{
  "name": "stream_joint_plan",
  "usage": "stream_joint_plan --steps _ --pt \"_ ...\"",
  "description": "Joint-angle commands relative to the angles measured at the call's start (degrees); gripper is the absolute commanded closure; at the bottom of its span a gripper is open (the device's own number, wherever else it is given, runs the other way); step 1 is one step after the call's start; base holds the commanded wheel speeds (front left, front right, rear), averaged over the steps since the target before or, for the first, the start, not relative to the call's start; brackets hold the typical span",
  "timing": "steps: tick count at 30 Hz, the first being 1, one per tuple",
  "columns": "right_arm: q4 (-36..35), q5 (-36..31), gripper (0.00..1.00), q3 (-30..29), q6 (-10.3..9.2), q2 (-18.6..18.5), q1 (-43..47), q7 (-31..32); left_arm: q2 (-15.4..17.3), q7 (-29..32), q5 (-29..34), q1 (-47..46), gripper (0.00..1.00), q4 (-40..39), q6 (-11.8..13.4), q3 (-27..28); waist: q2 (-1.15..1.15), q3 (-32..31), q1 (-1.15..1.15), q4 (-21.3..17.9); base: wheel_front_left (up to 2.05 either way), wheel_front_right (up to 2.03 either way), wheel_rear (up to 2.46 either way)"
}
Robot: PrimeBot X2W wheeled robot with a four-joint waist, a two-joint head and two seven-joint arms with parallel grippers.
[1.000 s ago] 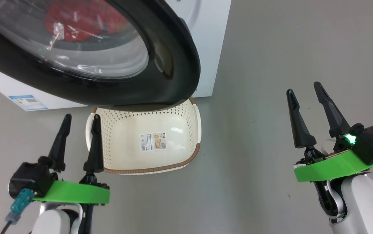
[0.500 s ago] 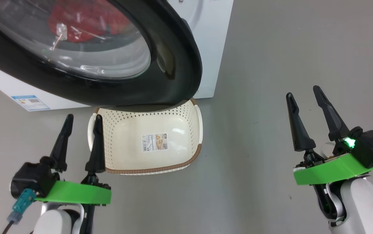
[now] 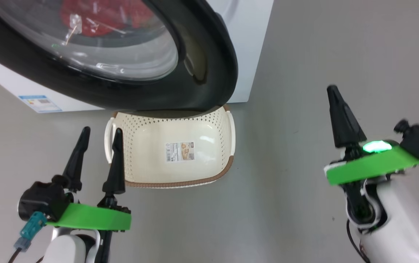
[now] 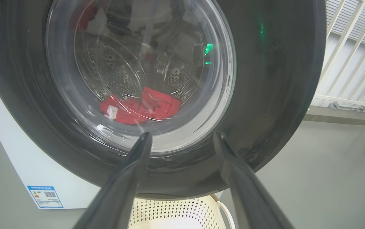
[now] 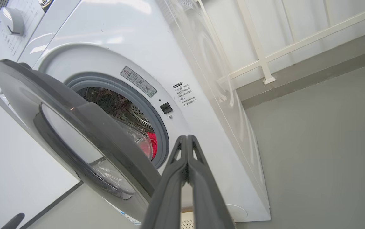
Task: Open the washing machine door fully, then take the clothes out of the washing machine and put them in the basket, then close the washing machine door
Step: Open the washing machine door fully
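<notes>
Hanging ajar, the washing machine door [image 3: 209,73] overhangs the basket [image 3: 180,182]. The left pincer [image 3: 101,129] gapes wide; the right pincer [image 3: 333,91] is pinched together, empty.

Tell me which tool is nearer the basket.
Left. The left tool hovers at the left edge of the basket; the right tool, shut, is far off to its right.

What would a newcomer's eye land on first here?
The washing machine door, a huge glossy black ring with a bulging glass window, stands partly open across the upper left of the head view. The red clothes show through its glass, and the cream basket sits on the floor just below it. The left gripper at lower left has its jaws apart; the right gripper has its jaws pressed together.
</notes>
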Motion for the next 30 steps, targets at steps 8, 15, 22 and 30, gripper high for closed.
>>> stream_joint_plan --steps 8,15,22,30 --pt "1.1 32.3 1.0 4.7 0.19 -4.0 -12.8 11.8 1.3 -0.4 -0.8 -1.4 0.0 -2.6 0.5 0.2 0.0 3.6 0.0 2.9 0.0 0.0 0.0" --pt "4.3 50.9 1.0 2.2 0.19 -4.8 -21.5 27.8 1.3 -0.4 -1.7 -2.5 0.0 -3.0 0.9 -1.0 0.0 6.2 0.0 5.2 0.0 0.0 0.0" --pt "9.7 61.8 1.0 1.2 0.19 -5.2 -28.9 42.5 1.3 -0.4 -2.5 -3.3 0.0 -3.3 1.2 -1.8 0.0 8.2 0.0 6.6 0.0 0.0 0.0" --pt "16.0 66.8 1.0 4.1 0.19 -7.8 -37.8 55.5 1.3 -0.4 -3.0 -4.5 0.0 -3.4 1.7 -3.2 0.0 10.7 0.0 8.2 0.0 0.0 0.0"
